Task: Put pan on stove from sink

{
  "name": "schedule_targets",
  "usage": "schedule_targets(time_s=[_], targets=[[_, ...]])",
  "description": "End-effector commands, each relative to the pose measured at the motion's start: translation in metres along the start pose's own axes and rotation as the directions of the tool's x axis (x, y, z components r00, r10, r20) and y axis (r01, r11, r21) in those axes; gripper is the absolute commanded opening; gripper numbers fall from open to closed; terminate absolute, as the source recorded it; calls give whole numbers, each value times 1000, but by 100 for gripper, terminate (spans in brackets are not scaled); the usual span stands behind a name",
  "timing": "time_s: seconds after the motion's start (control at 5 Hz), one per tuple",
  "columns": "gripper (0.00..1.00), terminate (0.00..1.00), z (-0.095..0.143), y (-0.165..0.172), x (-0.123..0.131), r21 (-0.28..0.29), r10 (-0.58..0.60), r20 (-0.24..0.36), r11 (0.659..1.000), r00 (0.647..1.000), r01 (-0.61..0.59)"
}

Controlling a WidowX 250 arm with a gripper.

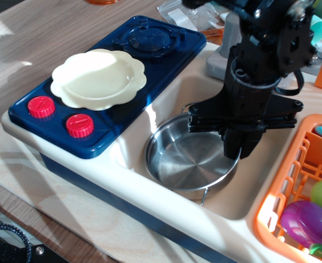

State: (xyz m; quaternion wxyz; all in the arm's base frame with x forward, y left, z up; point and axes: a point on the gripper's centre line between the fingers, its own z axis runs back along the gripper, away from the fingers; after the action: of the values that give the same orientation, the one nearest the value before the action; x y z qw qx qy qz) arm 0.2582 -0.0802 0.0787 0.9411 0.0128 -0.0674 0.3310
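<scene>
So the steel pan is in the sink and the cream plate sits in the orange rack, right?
Not quite. The pan is in the sink, but the plate sits on the stove, not in the rack, as the observation.image view shows.

Your table (40, 33), a light wood-grain surface, carries a pale plywood board (67, 211) that runs across the near edge. On that board sits the cream toy kitchen unit (122, 181), its front rim facing you, with a dark blue panel along its lower front. At the far edge of the table you can see crinkled clear plastic packaging (177, 13) and part of an orange object (101, 1), cut off by the frame.
</scene>
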Motion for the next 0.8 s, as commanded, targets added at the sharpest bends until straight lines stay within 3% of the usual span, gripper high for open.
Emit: schedule_targets(time_s=[0.0, 0.4, 0.6], targets=[[0, 0, 51, -7, 2, -4, 31, 20, 1000, 999, -31], [0, 0, 91, -7, -11, 90, 44, 114, 994, 992, -55], [0, 0, 93, 14, 6, 107, -42, 167, 994, 985, 24]])
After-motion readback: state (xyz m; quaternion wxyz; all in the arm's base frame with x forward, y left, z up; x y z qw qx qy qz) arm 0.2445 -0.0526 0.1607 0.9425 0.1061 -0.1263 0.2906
